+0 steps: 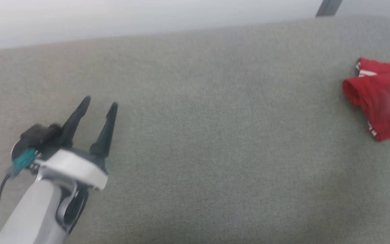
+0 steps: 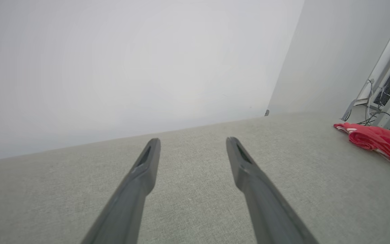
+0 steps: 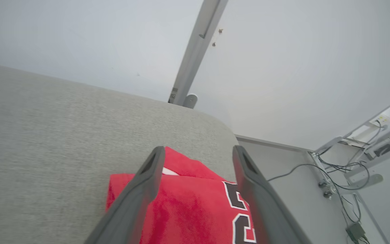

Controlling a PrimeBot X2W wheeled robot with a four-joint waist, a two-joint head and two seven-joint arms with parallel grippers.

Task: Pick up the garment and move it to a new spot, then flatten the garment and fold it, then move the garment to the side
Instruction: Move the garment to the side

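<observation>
A: Where is the red jersey (image 1: 371, 98) sitting?

B: Far out on the right of the grey fabric-covered desk (image 1: 195, 152), folded into a compact bundle close to the rounded corner. In the right wrist view its black, white-edged number faces up.

A: And the jaws?

B: Both pairs stand wide apart and hold nothing. The left gripper (image 1: 100, 101) hovers over bare desk, well apart from the jersey. The right gripper (image 3: 197, 149) is directly above the bundle, one finger on each side of its middle (whether the tips touch the cloth, I cannot tell).

A: So the job looks nearly done. What could spoil it?

B: The retreat, I'd judge. If a finger catches a fold while lifting away, the knit drags easily and the top layer would peel open. A sideways pull is worse. The bundle is near the edge, and beyond it lies floor with cables (image 3: 333, 169), so a nudge outward could tip it off.

A: Safest move?

B: Straight up, jaws kept wide, then away toward the desk's middle.
</observation>
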